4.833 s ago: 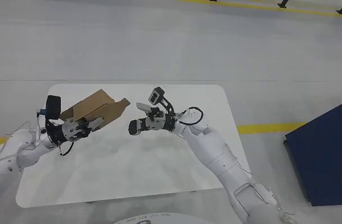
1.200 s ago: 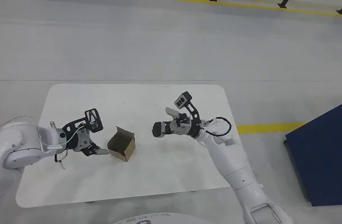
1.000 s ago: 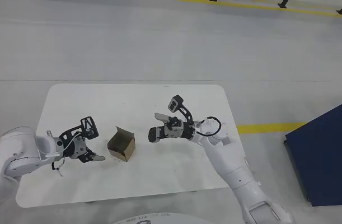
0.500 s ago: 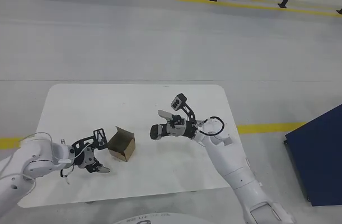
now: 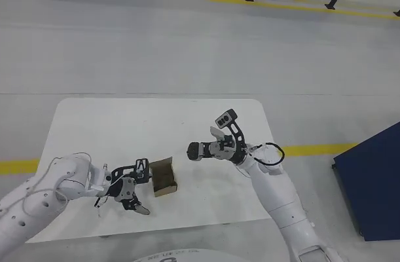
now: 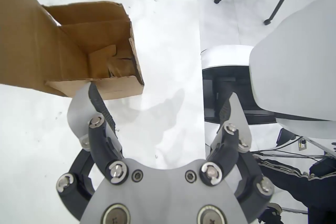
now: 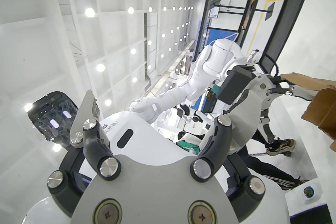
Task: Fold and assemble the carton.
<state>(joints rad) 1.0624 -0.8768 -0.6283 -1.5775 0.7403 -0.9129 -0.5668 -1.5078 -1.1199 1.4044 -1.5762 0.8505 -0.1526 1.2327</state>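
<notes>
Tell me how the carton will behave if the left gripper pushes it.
The carton looks empty, so it would probably slide lightly on the smooth table. Its thin, frayed walls likely flex under a push. Its open side may collapse first.

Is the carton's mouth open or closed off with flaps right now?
Open. The left wrist view looks into the carton: hollow inside, folded flaps at its far end, none across the mouth.

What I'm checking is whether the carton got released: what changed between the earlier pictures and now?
The left gripper let go of the carton it held aloft. The carton now stands on the table, shifted rightward. The left gripper, fingers open, swung round to its near side. The right gripper drifted slightly right and stayed empty.
</notes>
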